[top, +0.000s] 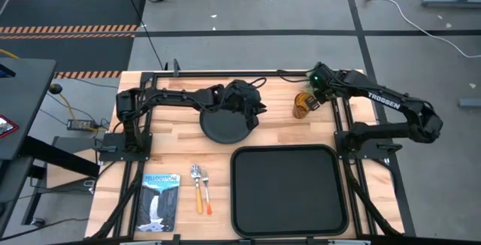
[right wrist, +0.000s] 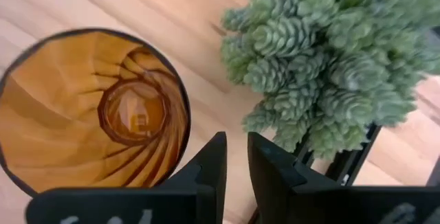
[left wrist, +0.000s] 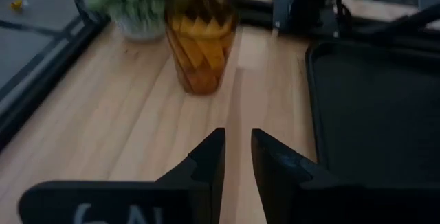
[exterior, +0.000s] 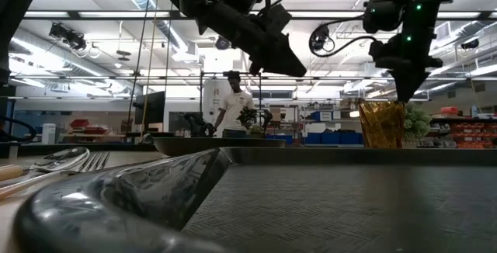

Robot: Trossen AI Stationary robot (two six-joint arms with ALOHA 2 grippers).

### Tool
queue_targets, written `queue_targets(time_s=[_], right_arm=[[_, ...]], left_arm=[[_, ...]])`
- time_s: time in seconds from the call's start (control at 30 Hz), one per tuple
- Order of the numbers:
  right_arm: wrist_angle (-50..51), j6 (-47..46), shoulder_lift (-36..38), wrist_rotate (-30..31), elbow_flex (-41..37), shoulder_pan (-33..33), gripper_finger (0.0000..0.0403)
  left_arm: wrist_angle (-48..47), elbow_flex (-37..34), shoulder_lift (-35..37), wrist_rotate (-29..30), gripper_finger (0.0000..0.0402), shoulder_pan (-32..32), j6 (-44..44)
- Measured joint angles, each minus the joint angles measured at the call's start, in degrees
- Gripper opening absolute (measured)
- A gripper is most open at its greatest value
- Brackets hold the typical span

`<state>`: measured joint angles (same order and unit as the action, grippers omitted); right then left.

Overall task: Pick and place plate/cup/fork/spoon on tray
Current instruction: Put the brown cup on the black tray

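plate (top: 225, 127) partly hidden under left arm, plant (left wrist: 134, 1) blurred and cropped

A robotics lab or workshop is indicated: behind the wooden surface (top: 173, 155), shelving stocked with blue bins (exterior: 330, 137) is seen under ceiling strip lights, and hazard-striped floor matting (top: 68, 16) lies beyond it.

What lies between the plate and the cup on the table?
Nothing: in the high view, only bare wood separates the plate from the cup.
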<state>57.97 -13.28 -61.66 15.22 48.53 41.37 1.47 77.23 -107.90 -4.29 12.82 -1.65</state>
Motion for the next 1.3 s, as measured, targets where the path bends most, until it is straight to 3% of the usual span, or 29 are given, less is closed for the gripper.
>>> queue_targets(time_s=[0.23,0.63,0.97,1.3], right_arm=[[-0.69,2.58,-2.68,-0.59,0.0,0.66,0.0062],[-5.25,4.05,-5.16,-10.26,-0.02,-1.04,0.0061],[-9.79,4.24,-5.87,-18.24,-0.04,-6.33,0.0061],[-9.38,3.88,-5.64,-18.16,-0.04,-11.4,0.0061]], left_arm=[[-3.74,0.0,0.0,-0.02,0.0078,-0.06,2.25],[-3.36,0.0,0.02,3.16,0.0106,-1.0,2.46],[6.16,-0.04,0.09,3.15,0.0103,-4.52,6.85],[11.52,-0.1,-3.75,3.15,0.0102,-5.93,4.32]])
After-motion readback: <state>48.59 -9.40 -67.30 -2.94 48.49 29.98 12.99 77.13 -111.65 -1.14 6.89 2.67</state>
